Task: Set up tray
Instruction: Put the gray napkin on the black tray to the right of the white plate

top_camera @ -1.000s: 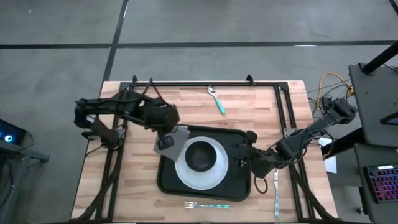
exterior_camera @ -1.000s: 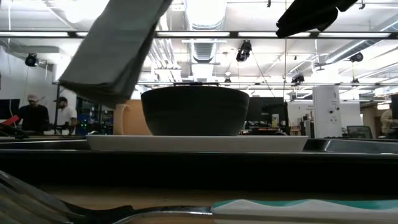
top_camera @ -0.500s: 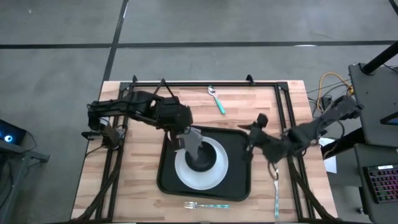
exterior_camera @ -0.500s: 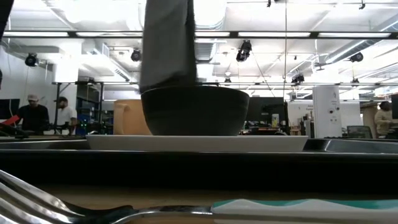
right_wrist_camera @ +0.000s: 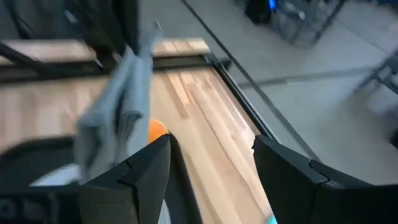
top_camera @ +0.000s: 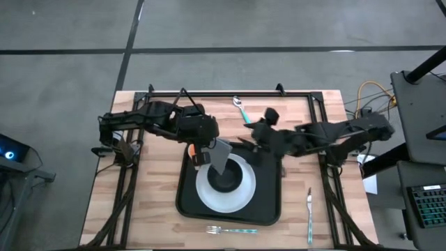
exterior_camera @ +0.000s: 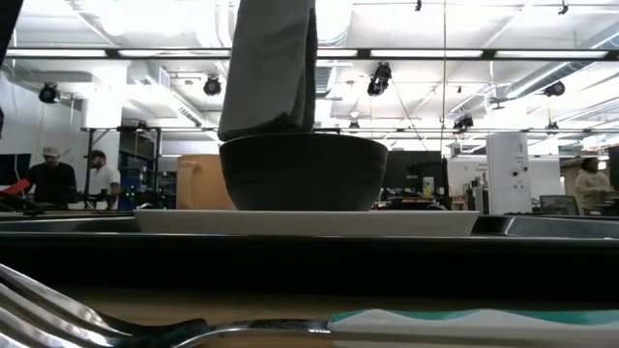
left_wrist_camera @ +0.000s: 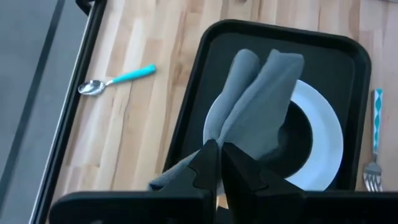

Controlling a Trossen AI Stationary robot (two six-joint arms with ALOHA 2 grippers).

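At the centre of the high view, the large black rounded tray (top_camera: 268, 202) carries a white plate (top_camera: 240, 195); the left pincer (top_camera: 204, 148) pinches a grey napkin (top_camera: 219, 155), the right pincer (top_camera: 256, 127) spread.

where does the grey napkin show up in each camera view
High view: grey napkin at centre, hanging from the left hand over the bowl.
Low view: napkin drops from the top edge to the bowl's rim.
Left wrist view: napkin at centre, above that hand's shut fingers.
Right wrist view: napkin at left.
Shared landmark: the white plate.
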